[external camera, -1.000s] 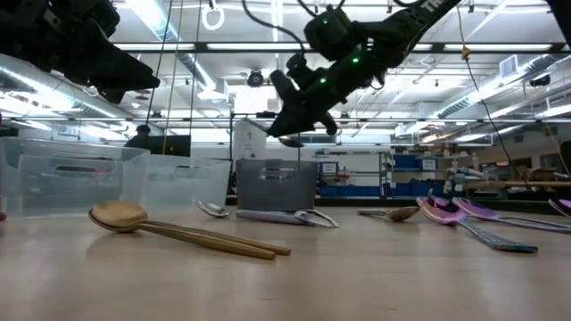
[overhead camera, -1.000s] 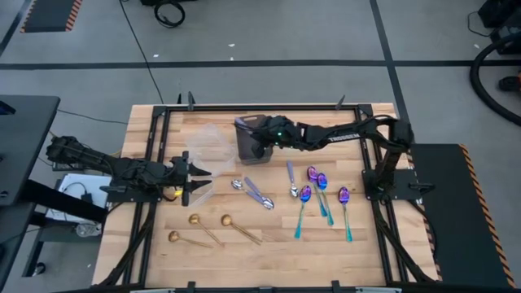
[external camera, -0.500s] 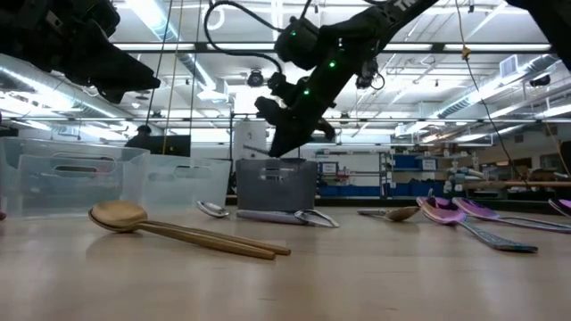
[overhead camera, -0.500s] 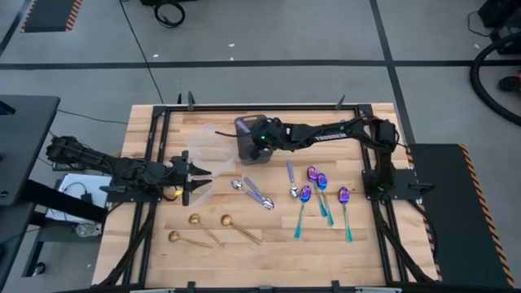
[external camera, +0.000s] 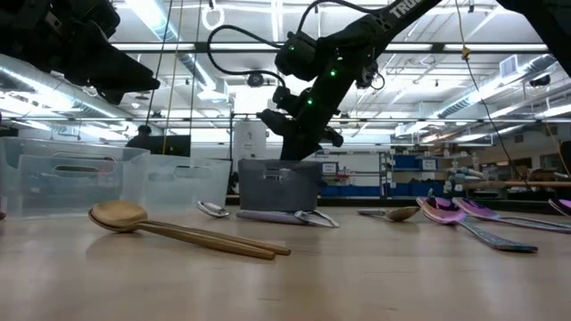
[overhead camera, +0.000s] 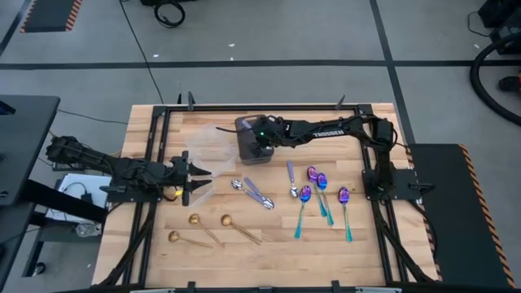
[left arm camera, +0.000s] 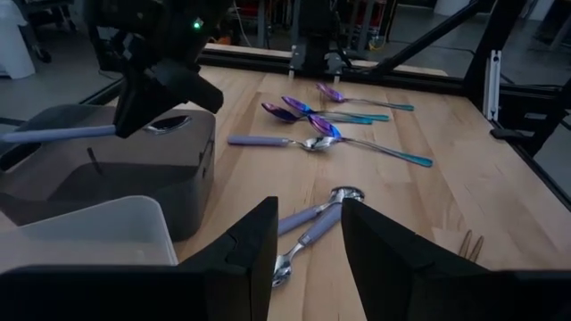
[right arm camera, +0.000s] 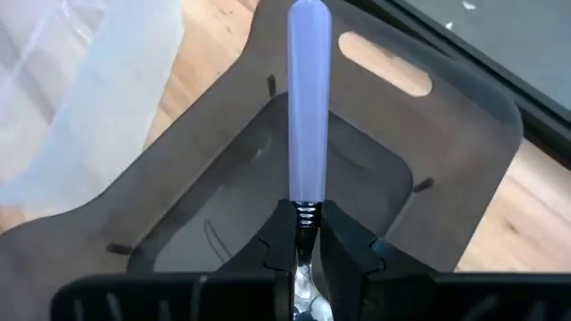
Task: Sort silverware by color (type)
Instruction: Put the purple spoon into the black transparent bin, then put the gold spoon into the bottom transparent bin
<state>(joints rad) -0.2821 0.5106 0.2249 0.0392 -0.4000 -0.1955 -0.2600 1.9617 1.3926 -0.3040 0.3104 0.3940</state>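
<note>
Moved: my right gripper [right arm camera: 305,234] has come down over the dark grey rectangular bin [overhead camera: 249,143], lower than a second ago.
Right gripper: clamped on a silver spoon with a pale lavender handle [right arm camera: 307,107], handle pointing out across the bin's hollow.
Left gripper: [left arm camera: 307,234] parked near the clear plastic tubs [overhead camera: 207,146], fingers apart, holding nothing; unchanged.
Done: I judge little finished; the bin's interior looks bare.
Left to sort: four gold spoons [overhead camera: 205,229], two lavender-handled silver spoons [overhead camera: 254,192] plus one more [overhead camera: 291,179], four purple-bowled spoons with teal handles [overhead camera: 321,195], all lying on the wooden table [overhead camera: 366,252].
</note>
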